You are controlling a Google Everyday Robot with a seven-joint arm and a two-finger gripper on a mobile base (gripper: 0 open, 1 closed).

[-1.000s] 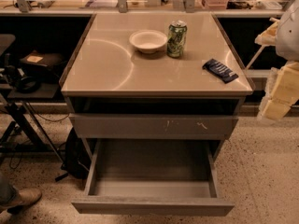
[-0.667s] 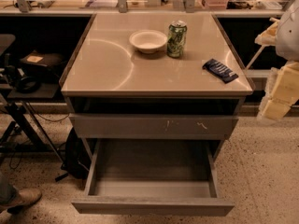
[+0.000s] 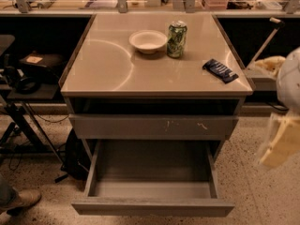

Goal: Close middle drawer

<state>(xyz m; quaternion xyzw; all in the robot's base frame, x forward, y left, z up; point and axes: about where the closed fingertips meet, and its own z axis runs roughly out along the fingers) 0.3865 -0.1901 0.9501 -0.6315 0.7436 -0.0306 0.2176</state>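
Note:
The middle drawer [image 3: 152,206] is pulled far out of the grey cabinet at the bottom of the camera view. Its front panel is plain and its grey box interior [image 3: 152,165] holds nothing. Above it sits a shut drawer front with pale scratch marks [image 3: 154,125], and above that a dark open gap under the countertop. My gripper [image 3: 279,142] is a pale blurred shape at the right edge. It hangs beside the cabinet's right side, higher than the open drawer, and is not touching it.
On the tan countertop [image 3: 103,69] stand a white bowl [image 3: 147,41], a green can [image 3: 176,39] and a dark snack packet [image 3: 220,70]. A stand with dark gear [image 3: 28,74] and cables is at the left. A shoe [image 3: 18,200] shows at the lower left. The floor is speckled.
My arm and gripper at the right edge have moved downward and now look blurred. The drawer, cabinet and countertop items have not moved.

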